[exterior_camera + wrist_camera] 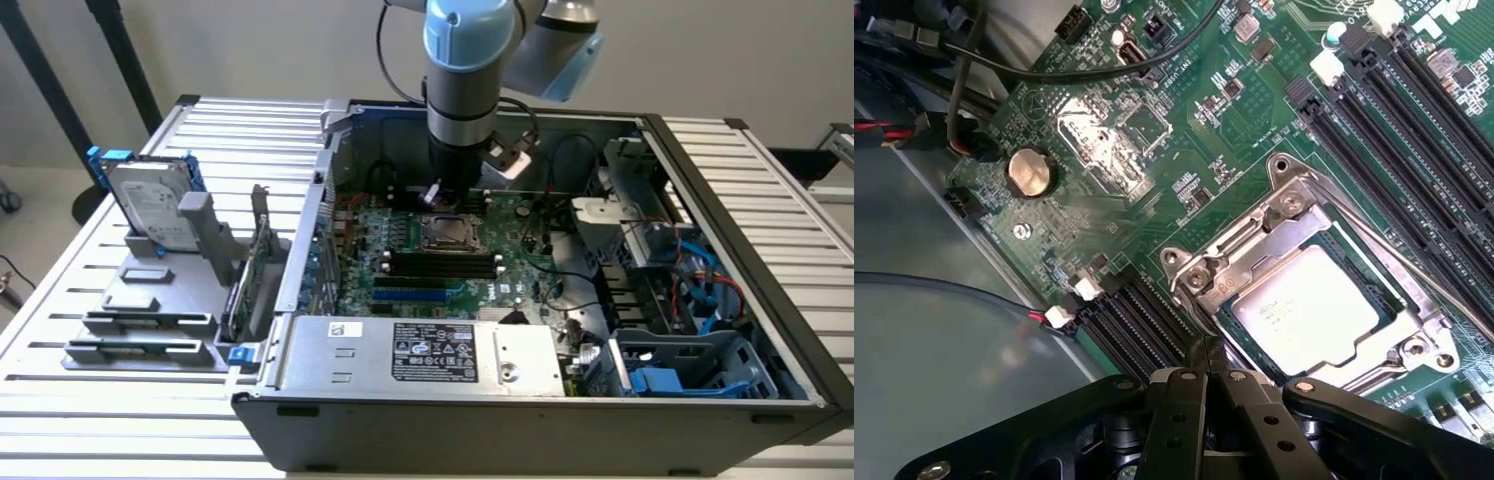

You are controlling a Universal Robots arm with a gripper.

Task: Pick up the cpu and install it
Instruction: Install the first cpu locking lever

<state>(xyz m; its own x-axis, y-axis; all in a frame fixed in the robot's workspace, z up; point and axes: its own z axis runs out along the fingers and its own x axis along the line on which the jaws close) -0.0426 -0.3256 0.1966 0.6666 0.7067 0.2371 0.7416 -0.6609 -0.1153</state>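
Note:
The cpu (pixel 1319 305), a flat silvery square chip, lies in the metal-framed socket (pixel 1286 205) on the green motherboard. In the exterior view the cpu (pixel 445 232) shows in the socket at the middle of the open computer case. My gripper (pixel 1204 362) is shut, its black fingertips (pixel 1192 372) pressed together with nothing visible between them, just beside the socket frame's edge and apart from the chip. In the exterior view my gripper (pixel 437 194) hangs straight down from the arm just behind the socket, low over the board.
Black memory slots (pixel 441 264) lie in front of the socket. Cables (pixel 974 70) and a coin battery (pixel 1030 171) sit nearby on the board. Outside the case, a silver hard drive (pixel 150 205) stands in a grey rack at the exterior view's left. The power supply (pixel 427 350) fills the case's front left.

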